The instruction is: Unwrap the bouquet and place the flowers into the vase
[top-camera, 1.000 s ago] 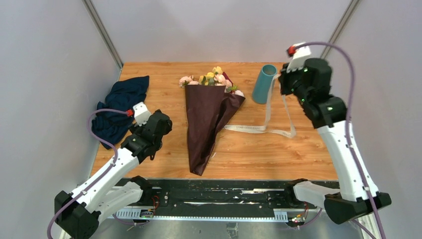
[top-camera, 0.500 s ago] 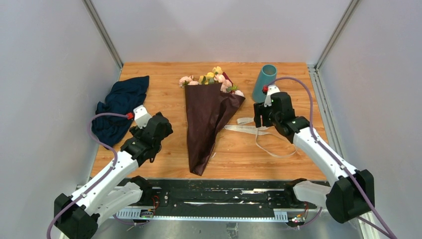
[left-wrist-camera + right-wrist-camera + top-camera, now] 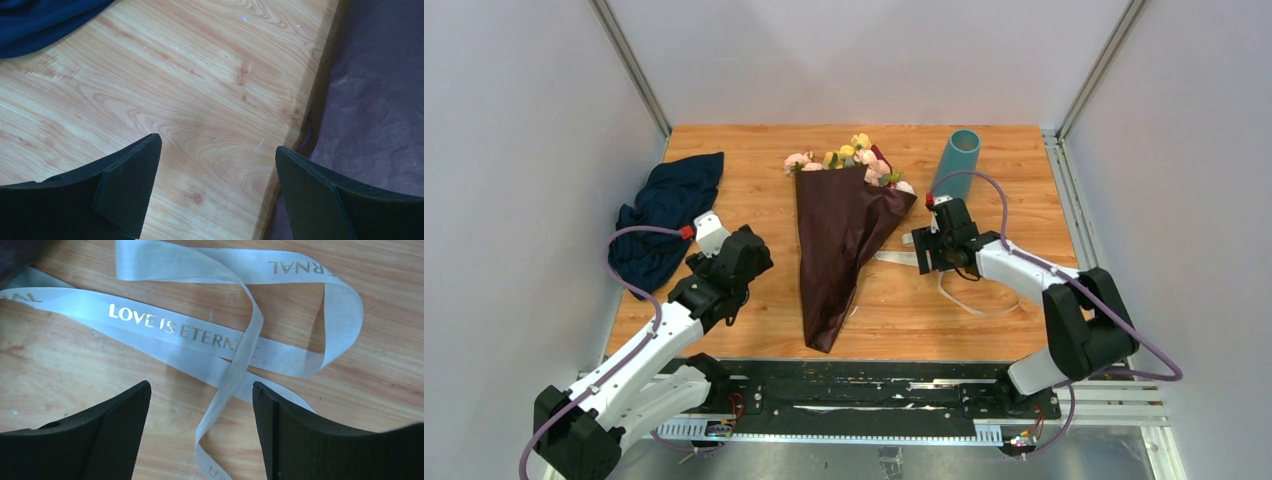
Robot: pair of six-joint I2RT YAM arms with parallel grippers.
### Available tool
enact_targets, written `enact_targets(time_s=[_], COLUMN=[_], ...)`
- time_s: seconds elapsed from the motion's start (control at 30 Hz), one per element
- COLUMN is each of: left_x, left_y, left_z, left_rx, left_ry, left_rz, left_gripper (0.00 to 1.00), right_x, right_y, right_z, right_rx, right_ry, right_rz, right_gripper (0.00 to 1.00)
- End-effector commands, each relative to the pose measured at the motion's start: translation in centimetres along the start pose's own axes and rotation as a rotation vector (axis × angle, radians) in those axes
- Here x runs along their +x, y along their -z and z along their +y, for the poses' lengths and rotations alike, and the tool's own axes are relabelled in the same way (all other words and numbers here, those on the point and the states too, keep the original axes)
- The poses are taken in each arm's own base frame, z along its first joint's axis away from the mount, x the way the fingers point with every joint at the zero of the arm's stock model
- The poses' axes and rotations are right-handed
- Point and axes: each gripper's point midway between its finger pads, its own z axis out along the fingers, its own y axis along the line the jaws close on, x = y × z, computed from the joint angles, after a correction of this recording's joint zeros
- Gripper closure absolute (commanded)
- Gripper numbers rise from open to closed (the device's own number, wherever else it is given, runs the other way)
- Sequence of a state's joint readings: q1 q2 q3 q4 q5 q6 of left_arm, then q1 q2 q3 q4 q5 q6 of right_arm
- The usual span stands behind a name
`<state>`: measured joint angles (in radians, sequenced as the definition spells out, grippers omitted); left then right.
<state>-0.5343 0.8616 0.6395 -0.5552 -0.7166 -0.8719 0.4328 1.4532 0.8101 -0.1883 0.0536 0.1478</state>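
Wooden table (image 3: 904,320): pale grained boards; both arm bases sit at its near edge.
Bouquet (image 3: 839,230): lies flat in the middle of the table, its narrow tip toward the near edge and its wide end toward the far side.
Wrapping paper (image 3: 829,270): dark maroon and crinkled, folded into a closed cone around the stems.
Left gripper (image 3: 217,145): at the near left, hovering over bare wood. Its jaws are spread wide with nothing between them. Its right finger is just beside the left edge of the Wrapping paper.
Right gripper (image 3: 200,385): right of the Bouquet, low over the table. Its jaws are parted and it grips nothing. One strand of ribbon lies on the wood in the gap between the fingers, and neither finger pinches it.
Ribbon (image 3: 170,322): pale beige and untied, lying in loose loops on the wood right of the Bouquet. Its gold letters read "LOVE IS ETERN", and the rest is hidden under a crossing strand. Its left end runs up to the right edge of the Wrapping paper.
Cloth (image 3: 664,215): dark navy and crumpled, at the far left, well apart from the Bouquet.
Flowers (image 3: 849,158): pink, peach and yellow blooms with green leaves poke out of the wide far end of the Wrapping paper. Their stems are hidden inside it.
Vase (image 3: 954,167): teal, standing on its base at the far right. It is near the blooms but apart from them, beyond the Right gripper.
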Motion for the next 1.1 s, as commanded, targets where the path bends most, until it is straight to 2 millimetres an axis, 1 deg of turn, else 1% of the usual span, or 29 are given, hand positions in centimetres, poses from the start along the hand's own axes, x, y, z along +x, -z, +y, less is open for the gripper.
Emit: enact_targets(time_s=[0.0, 0.13, 0.27, 0.37, 0.43, 0.57, 0.6, 0.7, 0.73, 0.77, 0.8, 0.83, 0.9, 1.07], left_x=[0.6, 1.2, 1.0, 0.9, 0.9, 0.9, 0.9, 1.1, 1.1, 1.2, 1.2, 1.2, 1.2, 1.3], left_y=[0.1, 0.2, 0.2, 0.2, 0.2, 0.1, 0.1, 0.1, 0.1, 0.1, 0.0, 0.1, 0.1, 0.0], left_z=[-0.2, -0.4, 0.0, -0.1, -0.1, 0.0, 0.0, 0.0, 0.0, 0.0, 0.0, -0.1, 0.0, -0.1], left_rx=[0.022, 0.039, 0.025, 0.029, 0.027, 0.021, 0.022, 0.022, 0.021, 0.022, 0.021, 0.024, 0.024, 0.024], left_ry=[0.001, -0.001, -0.008, -0.009, -0.011, -0.014, -0.015, -0.019, -0.02, -0.02, -0.021, -0.021, -0.021, -0.021], left_rz=[0.018, 0.031, 0.019, 0.018, 0.017, 0.016, 0.016, 0.019, 0.02, 0.022, 0.023, 0.023, 0.024, 0.024], left_gripper=[0.06, 0.06, 0.06, 0.06, 0.06, 0.06, 0.06, 0.06, 0.06, 0.06, 0.06, 0.06, 0.07, 0.07], right_x=[0.4, 0.5, 0.5, 0.7, 1.0, 1.3, 1.4, 1.7, 1.8, 1.8, 1.8, 1.8, 0.8, -1.0], right_y=[-1.9, -3.2, -4.2, -4.7, -4.8, -4.6, -4.5, -4.3, -4.1, -3.8, -3.6, -3.3, -2.7, -0.7], right_z=[-0.6, -1.2, -2.0, -2.6, -3.2, -4.5, -5.0, -6.4, -7.0, -8.2, -8.2, -9.0, -9.9, -11.4], right_rx=[0.062, 0.102, 0.147, 0.179, 0.194, 0.204, 0.198, 0.142, 0.135, 0.144, 0.121, 0.105, 0.096, 0.162], right_ry=[-0.019, -0.028, -0.031, -0.037, -0.056, -0.124, -0.156, -0.277, -0.314, -0.358, -0.387, -0.433, -0.477, -0.469], right_rz=[0.018, 0.03, 0.046, 0.055, 0.061, 0.061, 0.059, 0.035, 0.022, 0.008, 0.001, -0.009, -0.063, -0.142], right_gripper=[0.22, 0.24, 0.25, 0.31, 0.51, 0.93, 0.99, 1.0, 1.0, 1.0, 1.0, 1.0, 1.0, 1.0])
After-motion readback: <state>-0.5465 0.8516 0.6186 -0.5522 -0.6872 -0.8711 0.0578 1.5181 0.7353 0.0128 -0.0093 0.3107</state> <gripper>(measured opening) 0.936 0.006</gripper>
